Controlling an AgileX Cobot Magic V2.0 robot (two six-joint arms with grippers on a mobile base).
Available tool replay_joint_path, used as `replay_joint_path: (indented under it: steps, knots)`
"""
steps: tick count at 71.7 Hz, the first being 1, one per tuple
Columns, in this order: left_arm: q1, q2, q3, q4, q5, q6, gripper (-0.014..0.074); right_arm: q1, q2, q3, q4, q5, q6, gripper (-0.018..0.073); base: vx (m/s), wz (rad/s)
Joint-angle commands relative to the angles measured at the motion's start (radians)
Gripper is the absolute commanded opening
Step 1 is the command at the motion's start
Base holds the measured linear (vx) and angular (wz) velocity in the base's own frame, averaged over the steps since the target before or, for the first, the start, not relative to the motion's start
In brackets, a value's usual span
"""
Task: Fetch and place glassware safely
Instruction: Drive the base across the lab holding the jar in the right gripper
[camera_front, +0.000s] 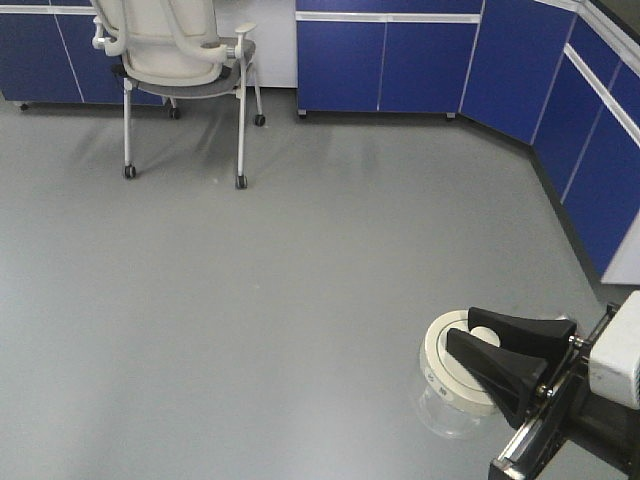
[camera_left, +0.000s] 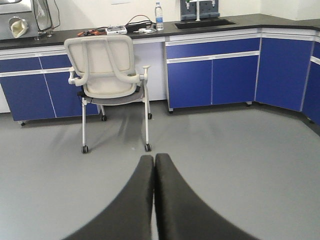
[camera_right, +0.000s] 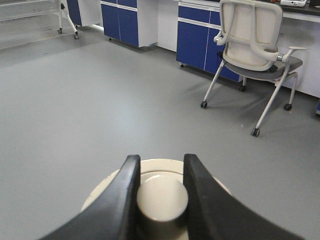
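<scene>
Right gripper (camera_right: 161, 161): two black fingers (camera_right: 125, 195) sit narrow, one on each side of the round knob (camera_right: 162, 200), both touching it. The knob stands at the centre of a cream-white lid (camera_front: 437, 365), and the grip is on the knob alone.

Jar (camera_front: 445, 415): clear glass body under the lid, hanging from the right gripper at lower right of the front view. The grey floor (camera_front: 250, 300) shows through the glass. The label cannot be read.

Left gripper (camera_left: 154, 159): fingers pressed together along their inner edges, nothing between them, pointing out over bare floor.

Surroundings: a white wheeled chair (camera_left: 107, 70) stands before blue cabinets (camera_left: 212, 75), well apart from the jar. A water bottle (camera_left: 159, 16) stands upright on the dark counter (camera_left: 280, 21) above the cabinets.
</scene>
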Motion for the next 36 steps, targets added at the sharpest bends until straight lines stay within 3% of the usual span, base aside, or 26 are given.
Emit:
replay_joint_path:
  steps: [1, 36]
  knots:
    - [-0.005, 0.01, -0.027, -0.008, -0.073, -0.002, -0.0007, 0.001, -0.009, -0.033, 0.036, -0.051, -0.008, -0.0003, 0.66, 0.1]
    - [-0.005, 0.01, -0.027, -0.008, -0.073, -0.002, -0.0007, 0.001, -0.009, -0.033, 0.036, -0.051, -0.008, -0.0003, 0.65, 0.05]
